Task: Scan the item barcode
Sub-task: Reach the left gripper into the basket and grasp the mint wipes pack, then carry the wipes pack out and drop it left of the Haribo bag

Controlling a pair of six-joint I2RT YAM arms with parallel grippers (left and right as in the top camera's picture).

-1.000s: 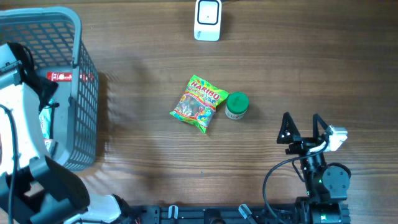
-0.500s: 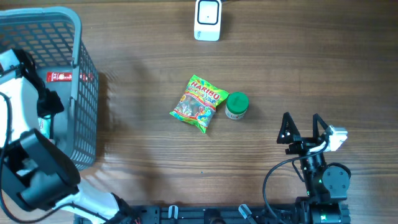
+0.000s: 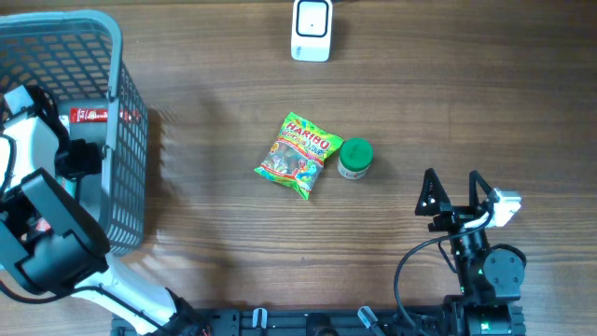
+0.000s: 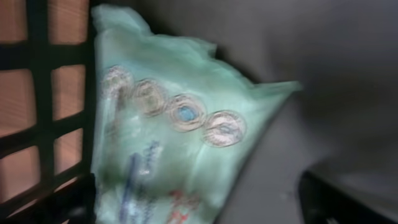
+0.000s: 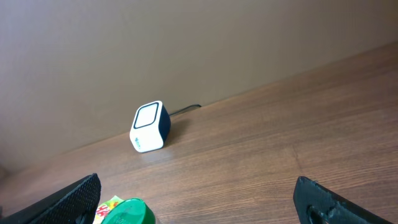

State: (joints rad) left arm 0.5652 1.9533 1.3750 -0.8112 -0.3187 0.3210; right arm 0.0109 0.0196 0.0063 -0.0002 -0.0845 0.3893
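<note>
Left claw (image 4: 205,202) is hanging spread wide inside the basket (image 3: 131,140), at 9 o'clock on the table (image 3: 233,243). Its wrist cam is giving me a blurry pale green packet (image 4: 174,124) filling the frame between the two dark fingers (image 4: 348,199), with the basket mesh at 9 o'clock. I'm seeing only bits of that packet from overhead, since the left arm (image 3: 47,224) is covering most of it. Right claw (image 3: 451,182) is sitting wide open too, gripping nothing, at 4 o'clock. Its cam is looking across at the scanner (image 5: 149,126), which overhead is putting at 12 o'clock. Mid-table, the Haribo bag (image 3: 300,155) is lying with the green-lidded jar (image 3: 354,157) right against its 3 o'clock side.
</note>
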